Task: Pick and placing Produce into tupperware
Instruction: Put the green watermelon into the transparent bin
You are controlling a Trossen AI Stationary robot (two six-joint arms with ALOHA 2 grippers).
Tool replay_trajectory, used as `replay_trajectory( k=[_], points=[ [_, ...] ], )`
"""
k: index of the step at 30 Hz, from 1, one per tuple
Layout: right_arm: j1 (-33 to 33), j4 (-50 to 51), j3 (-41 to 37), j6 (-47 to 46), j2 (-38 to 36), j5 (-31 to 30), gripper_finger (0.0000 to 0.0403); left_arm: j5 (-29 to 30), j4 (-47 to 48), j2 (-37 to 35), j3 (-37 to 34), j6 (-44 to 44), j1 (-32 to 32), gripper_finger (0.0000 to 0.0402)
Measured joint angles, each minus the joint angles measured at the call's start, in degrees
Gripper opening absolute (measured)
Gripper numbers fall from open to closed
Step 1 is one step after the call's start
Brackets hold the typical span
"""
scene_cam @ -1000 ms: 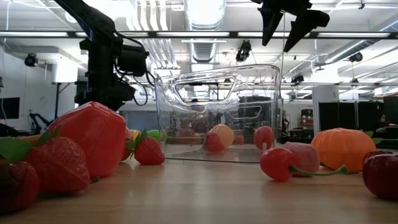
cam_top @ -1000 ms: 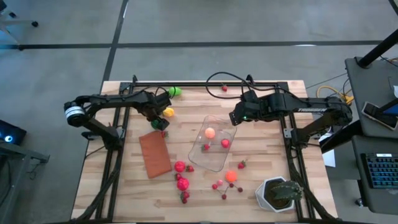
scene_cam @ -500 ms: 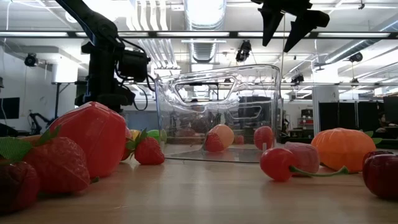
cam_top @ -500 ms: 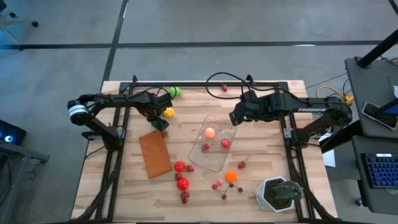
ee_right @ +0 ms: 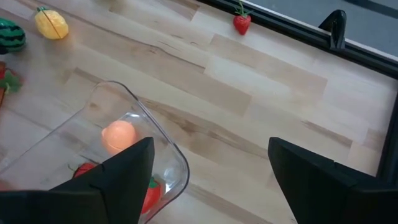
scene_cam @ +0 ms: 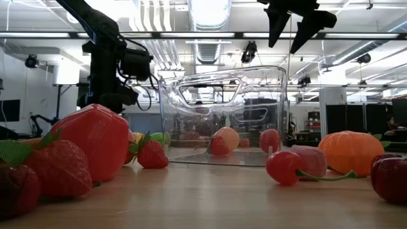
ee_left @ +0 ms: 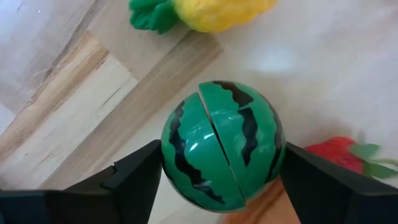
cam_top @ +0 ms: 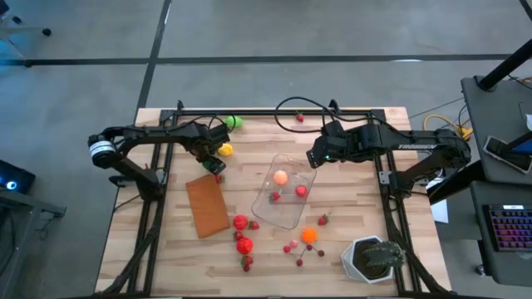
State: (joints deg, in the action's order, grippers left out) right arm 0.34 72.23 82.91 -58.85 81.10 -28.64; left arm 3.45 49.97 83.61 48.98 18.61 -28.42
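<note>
My left gripper [cam_top: 214, 163] hangs low over the table's far left part, closed on a striped green toy watermelon [ee_left: 221, 146] that sits on the wood. A yellow lemon [cam_top: 224, 150] and a strawberry [ee_left: 336, 152] lie close by. The clear tupperware [cam_top: 259, 202] stands mid-table holding an orange ball [cam_top: 281, 177], a red fruit [cam_top: 301, 191] and a strawberry [cam_top: 275, 197]. My right gripper [cam_top: 312, 158] hovers open above the tupperware's far corner [ee_right: 155, 124]. More produce [cam_top: 243, 234] lies near the front edge. My left gripper comes at the watermelon from above, one finger [ee_left: 140, 177] and the other finger [ee_left: 311, 177] close against its two sides [ee_left: 171, 149]. They grip it. The watermelon rests on the table.
A flat brown-orange rectangle [cam_top: 207, 206] lies just nearer than my left gripper. A green plant in a white pot [cam_top: 374, 257] stands at the near right corner. A green fruit [cam_top: 235, 122] and a strawberry [cam_top: 300, 118] lie by the far edge.
</note>
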Motion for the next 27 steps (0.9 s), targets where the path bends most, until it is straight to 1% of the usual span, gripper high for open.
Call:
replay_trajectory(
  k=[5, 7, 11, 14, 17, 18, 20, 22, 23, 25, 27],
  points=[
    [0.0, 0.0, 0.0, 0.95, 0.0, 0.04, 0.0302, -0.39, 0.11, -5.54, 2.76, 0.41, 1.05, 0.0278],
    [0.0, 0.0, 0.0, 1.02, 0.0, 0.02, 0.03, -2.27, -0.11, -9.09, 4.9, -0.86, 1.79, 0.0278],
    [-0.05, -0.08, 0.0, 1.05, 0.0, -0.03, 0.0302, -6.89, -6.55, -15.95, 8.84, -6.05, 3.69, 0.0278],
    [-0.53, -0.17, 0.0, -0.13, -0.05, -0.33, 0.0305, -8.72, -12.75, -18.3, 10.66, -9.46, 4.1, 0.0278],
    [-1.15, -0.13, -0.02, -2.09, -0.85, -2.14, 0.0306, -9.53, -16.43, -17.8, 12.07, -11.79, 4.04, 0.0277],
    [-1.2, -0.07, -0.02, -2.49, -1.37, -2.85, 0.0306, -11.14, -18.05, -17.12, 12.51, -12.64, 4.04, 0.0277],
    [-1.22, 0.0, -0.02, -2.79, -3.01, -4.48, 0.0306, -16.66, -21.32, -15.44, 13.45, -13.36, 4.68, 0.0277],
    [-1.22, 0.26, -0.02, -2.96, -5.02, -6.18, 0.0306, -21.21, -26.19, -12.85, 14.73, -13.6, 6.63, 0.0277],
    [-1.22, 0.77, -0.02, -3.33, -6.17, -7.17, 0.0306, -21.66, -27.55, -11.28, 15.28, -14.2, 7.8, 0.0277],
    [-1.22, 1.79, -0.02, -4.16, -8.79, -9.58, 0.0306, -21.58, -27.4, -7.82, 16.13, -17.41, 9.8, 0.0277],
    [-1.25, 2.99, -0.02, -4.29, -11.57, -11.13, 0.0305, -20.57, -27.47, -3.83, 17.44, -20.55, 11.62, 0.0277]
  ],
)
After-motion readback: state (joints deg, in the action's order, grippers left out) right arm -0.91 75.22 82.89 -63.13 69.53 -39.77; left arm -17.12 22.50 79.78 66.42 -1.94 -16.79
